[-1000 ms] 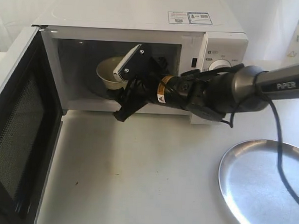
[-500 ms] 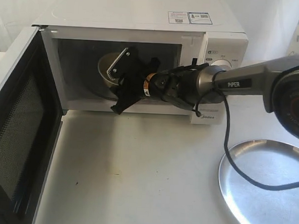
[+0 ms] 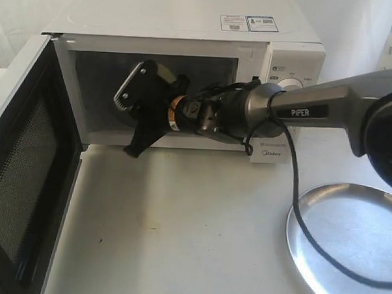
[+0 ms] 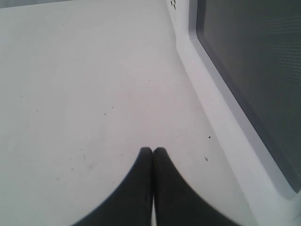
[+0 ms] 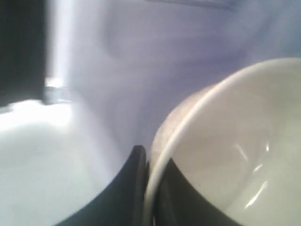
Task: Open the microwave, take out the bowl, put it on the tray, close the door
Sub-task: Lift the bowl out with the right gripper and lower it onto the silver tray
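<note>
The white microwave [image 3: 182,19] stands with its door [image 3: 26,152] swung wide open to the left. My right gripper [image 3: 136,112] reaches into the cavity and hides the bowl in the exterior view. In the right wrist view the cream bowl [image 5: 235,141] fills the lower right of the frame, and the right gripper [image 5: 153,157] is shut on its rim, one finger outside the wall and one inside. My left gripper [image 4: 153,149] is shut on nothing, low over the white table beside the door's dark window [image 4: 254,61]. It does not show in the exterior view. The silver tray [image 3: 348,238] lies at the front right.
The right arm [image 3: 301,112] stretches across the front of the dial panel [image 3: 291,83]. Its black cable [image 3: 297,210] hangs down over the tray's left rim. White table surface [image 3: 179,224] lies between door and tray.
The right gripper has moved left and slightly back toward the microwave's opening. The bowl, visible beside it a second ago, is now covered by it in the exterior view.
</note>
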{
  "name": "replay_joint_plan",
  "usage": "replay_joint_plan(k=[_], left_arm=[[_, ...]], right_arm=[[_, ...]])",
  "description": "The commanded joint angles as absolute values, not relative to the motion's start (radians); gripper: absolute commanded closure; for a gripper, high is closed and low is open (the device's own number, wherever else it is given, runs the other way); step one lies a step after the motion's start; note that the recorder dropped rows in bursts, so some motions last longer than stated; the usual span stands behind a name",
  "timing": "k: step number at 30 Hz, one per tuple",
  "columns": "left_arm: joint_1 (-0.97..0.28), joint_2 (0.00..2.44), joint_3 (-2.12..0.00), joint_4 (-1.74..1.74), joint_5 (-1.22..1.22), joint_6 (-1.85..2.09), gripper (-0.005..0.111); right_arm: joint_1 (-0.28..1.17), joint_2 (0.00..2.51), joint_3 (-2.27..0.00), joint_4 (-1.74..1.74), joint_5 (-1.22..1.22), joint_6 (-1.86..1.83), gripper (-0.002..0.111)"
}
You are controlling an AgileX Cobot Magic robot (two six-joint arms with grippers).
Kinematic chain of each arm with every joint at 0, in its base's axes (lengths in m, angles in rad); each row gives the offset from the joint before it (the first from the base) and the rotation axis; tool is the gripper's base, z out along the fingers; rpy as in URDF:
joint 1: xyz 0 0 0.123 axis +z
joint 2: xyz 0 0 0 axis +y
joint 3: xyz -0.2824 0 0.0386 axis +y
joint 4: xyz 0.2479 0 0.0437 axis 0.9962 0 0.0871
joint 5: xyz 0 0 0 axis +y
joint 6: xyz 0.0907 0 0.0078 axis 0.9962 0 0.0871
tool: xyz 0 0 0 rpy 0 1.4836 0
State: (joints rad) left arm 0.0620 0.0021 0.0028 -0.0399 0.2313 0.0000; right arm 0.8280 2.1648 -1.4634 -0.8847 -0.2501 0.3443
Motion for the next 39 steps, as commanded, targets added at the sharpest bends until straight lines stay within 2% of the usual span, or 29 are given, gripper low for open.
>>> replay_joint_plan(k=[1,8,18,20,25,34,39], left_arm=[[0.057,0.000,0.000,-0.053,0.233,0.000,0.107],[0.057,0.000,0.000,-0.053,0.233,0.000,0.107],[0.057,0.000,0.000,-0.053,0.233,0.000,0.107],[0.057,0.000,0.000,-0.053,0.233,0.000,0.107],[0.057,0.000,0.000,-0.053,0.233,0.000,0.107],[0.057,0.000,0.000,-0.053,0.233,0.000,0.107],[0.057,0.000,0.000,-0.053,0.233,0.000,0.107]], right_arm=[[0.902,2.076,-1.359,-1.102,-0.247,0.499,0.108],[0.966,1.886,-1.096,-1.184,-0.190,0.688,0.108],[0.966,1.593,-0.786,-1.150,0.199,0.819,0.108],[0.966,1.542,-0.739,-1.130,0.359,0.839,0.108],[0.966,1.498,-0.687,-1.132,0.647,0.860,0.108],[0.966,1.498,-0.655,-0.984,0.738,0.869,0.108],[0.952,1.498,-0.586,-1.084,0.849,0.937,0.108]])
